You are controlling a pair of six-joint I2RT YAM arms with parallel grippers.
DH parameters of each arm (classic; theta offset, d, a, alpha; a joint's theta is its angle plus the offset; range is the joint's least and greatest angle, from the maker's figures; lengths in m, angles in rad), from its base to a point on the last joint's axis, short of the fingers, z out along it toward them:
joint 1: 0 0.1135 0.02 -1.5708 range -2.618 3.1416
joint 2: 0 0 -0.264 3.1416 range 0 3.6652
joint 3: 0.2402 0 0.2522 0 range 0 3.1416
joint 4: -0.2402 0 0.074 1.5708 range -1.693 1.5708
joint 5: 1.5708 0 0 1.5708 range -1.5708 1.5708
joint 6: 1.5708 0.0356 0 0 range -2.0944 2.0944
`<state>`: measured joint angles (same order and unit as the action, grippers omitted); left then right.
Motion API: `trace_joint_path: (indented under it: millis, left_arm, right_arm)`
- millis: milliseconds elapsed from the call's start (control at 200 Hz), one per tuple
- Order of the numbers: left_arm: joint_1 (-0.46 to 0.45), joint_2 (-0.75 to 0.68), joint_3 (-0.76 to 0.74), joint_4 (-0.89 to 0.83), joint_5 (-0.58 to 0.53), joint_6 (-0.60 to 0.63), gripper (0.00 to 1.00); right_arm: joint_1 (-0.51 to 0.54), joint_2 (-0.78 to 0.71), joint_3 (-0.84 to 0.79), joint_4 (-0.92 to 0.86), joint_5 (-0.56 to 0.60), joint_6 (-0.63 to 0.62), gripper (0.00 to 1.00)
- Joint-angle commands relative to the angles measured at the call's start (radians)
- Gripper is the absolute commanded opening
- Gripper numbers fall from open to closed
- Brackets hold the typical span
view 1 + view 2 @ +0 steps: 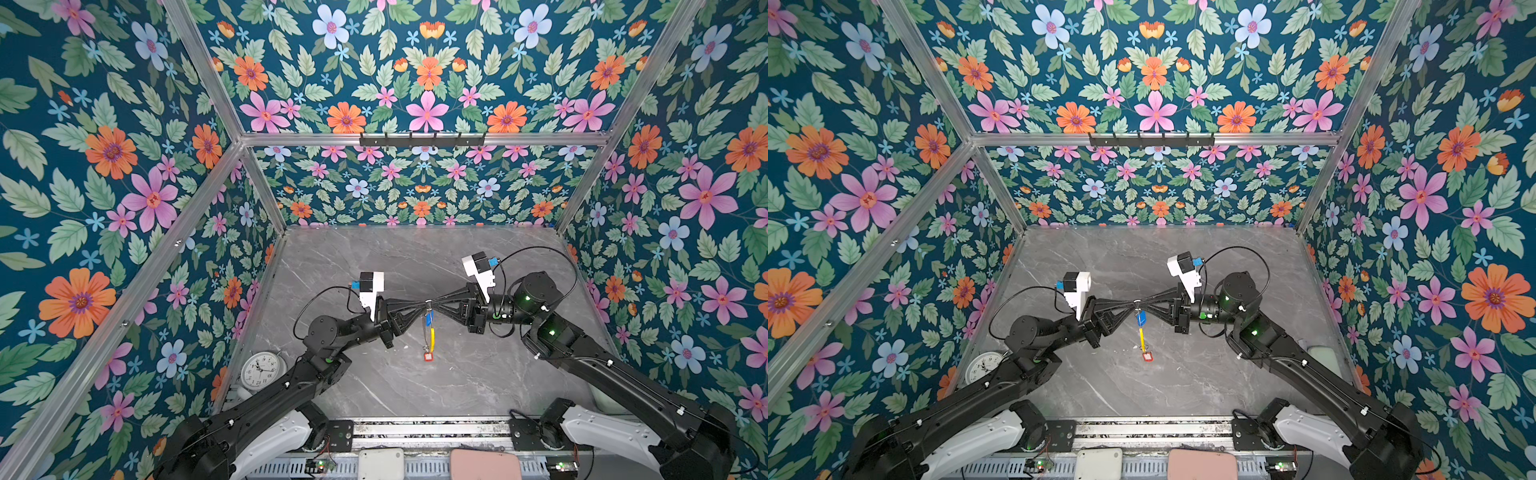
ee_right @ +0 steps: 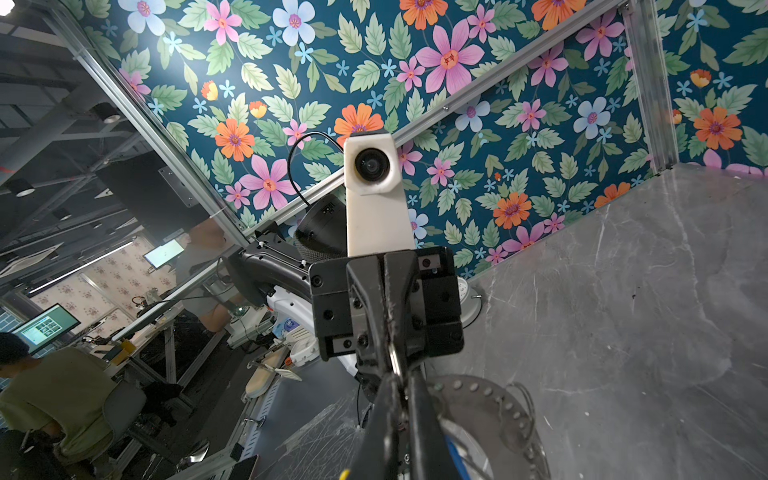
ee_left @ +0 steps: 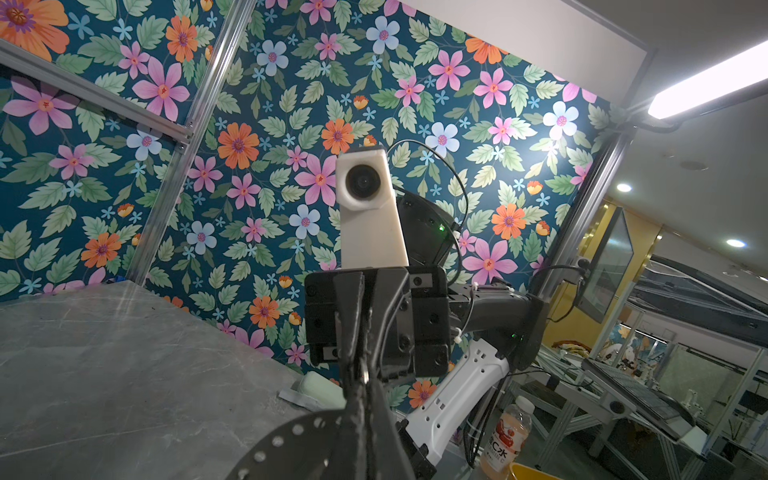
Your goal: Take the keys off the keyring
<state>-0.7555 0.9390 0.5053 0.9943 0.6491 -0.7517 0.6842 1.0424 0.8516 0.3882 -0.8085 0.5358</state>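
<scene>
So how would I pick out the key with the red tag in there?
Look to the middle of the grey marble table, where the left claw and right claw meet tip to tip. A thin keyring hangs below them. The red-tagged key dangles at its very bottom, under the yellow sleeve and the blue tag higher up.

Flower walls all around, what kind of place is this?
Probably a robot lab's test booth: a left arm and right arm on a marble-look table, flowery panels on a metal frame, computer screens outside.
</scene>
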Motion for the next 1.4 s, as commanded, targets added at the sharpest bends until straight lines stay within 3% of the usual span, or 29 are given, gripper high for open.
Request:
trace_joint_path:
  millis: [0, 130, 275, 505, 825, 1145, 1395]
  left_arm:
    - [-0.002, 0.0, 0.001, 0.046, 0.009, 0.009, 0.0]
    - [-0.002, -0.002, 0.004, 0.046, 0.023, 0.005, 0.0]
    - [-0.002, -0.029, 0.005, -0.008, 0.015, 0.008, 0.26]
    - [-0.001, -0.109, 0.052, -0.271, 0.016, 0.073, 0.38]
    - [0.002, -0.088, 0.251, -0.761, 0.087, 0.199, 0.37]
    - [0.01, -0.032, 0.397, -0.982, 0.191, 0.245, 0.35]
    - [0.011, 0.006, 0.495, -1.161, 0.23, 0.32, 0.26]
  right_arm:
    - [0.001, 0.005, 0.001, 0.025, -0.002, -0.003, 0.0]
    - [0.001, 0.004, 0.005, 0.003, -0.001, -0.014, 0.0]
    - [0.001, -0.005, 0.023, -0.066, -0.01, -0.061, 0.0]
    - [-0.014, -0.015, 0.062, -0.188, -0.057, -0.136, 0.0]
    - [-0.032, -0.022, 0.139, -0.426, -0.113, -0.272, 0.0]
    - [-0.032, -0.027, 0.18, -0.556, -0.12, -0.355, 0.0]
    - [-0.031, -0.018, 0.193, -0.578, -0.121, -0.371, 0.0]
